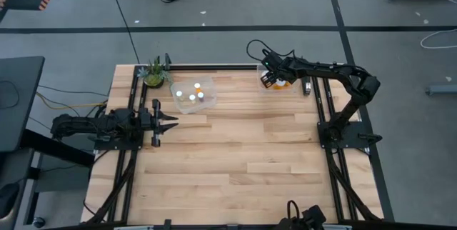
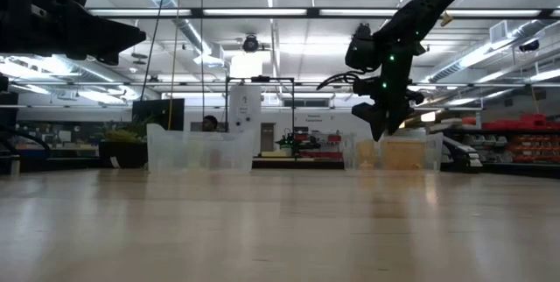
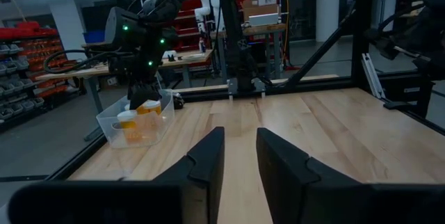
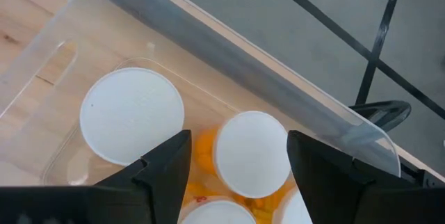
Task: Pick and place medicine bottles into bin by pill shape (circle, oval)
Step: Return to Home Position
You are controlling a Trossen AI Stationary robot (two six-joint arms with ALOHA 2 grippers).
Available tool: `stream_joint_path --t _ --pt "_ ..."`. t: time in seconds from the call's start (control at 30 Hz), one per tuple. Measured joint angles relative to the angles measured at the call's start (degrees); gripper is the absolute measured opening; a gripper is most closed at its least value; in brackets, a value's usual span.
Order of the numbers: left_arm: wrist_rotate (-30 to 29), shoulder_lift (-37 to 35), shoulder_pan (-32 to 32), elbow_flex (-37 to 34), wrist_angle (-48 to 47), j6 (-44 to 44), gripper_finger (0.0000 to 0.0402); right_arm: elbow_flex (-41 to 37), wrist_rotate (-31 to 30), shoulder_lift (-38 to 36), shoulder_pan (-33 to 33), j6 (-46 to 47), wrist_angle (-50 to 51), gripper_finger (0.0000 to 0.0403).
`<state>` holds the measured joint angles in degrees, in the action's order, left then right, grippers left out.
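- Medicine bottles [image 4: 132,116]: stand inside two transparent bins at the far edge of the table [image 1: 235,158].
- Right bin [image 4: 229,50]: holds orange-bodied ones. Shows four white caps in the right wrist view, two whole and two cut off by the picture's edge. Hides any further bottles behind the dark fingers, so cannot give a full count.
- Orange bodies: glimpsed only in slivers between the caps, and as a tint through the bin wall in the left wrist view.
- Left bin [image 1: 209,85]: holds white caps, seen from above as four bright spots. Leaves the bodies beneath small, with orange showing on at least one.
- Right gripper [image 1: 268,80]: hangs straight over the right bin and covers most of it from above. Fingers spread wide, clasping nothing, with one cap showing in the gap below them.
- Left gripper [image 1: 170,121]: waits over the table's left side, well apart from the right bin, pointing across the wood. Fingers parted by a narrow gap, nothing between them.
- Low view: reduces both bins to pale boxes, with a faint orange in the one under the right gripper. Contents of the other unreadable there.
- Plant [image 1: 153,73]: sits at the far left corner, just beside the left bin.
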<state>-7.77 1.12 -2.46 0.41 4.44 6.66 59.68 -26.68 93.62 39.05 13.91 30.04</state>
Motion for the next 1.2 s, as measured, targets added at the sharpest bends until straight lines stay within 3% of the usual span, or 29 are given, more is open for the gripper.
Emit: stream_joint_path --t 1.2 --pt "-0.01 0.0 0.02 -0.01 0.0 0.0 0.0094 0.02 0.0 -0.04 0.0 -2.12 1.38 0.0245"
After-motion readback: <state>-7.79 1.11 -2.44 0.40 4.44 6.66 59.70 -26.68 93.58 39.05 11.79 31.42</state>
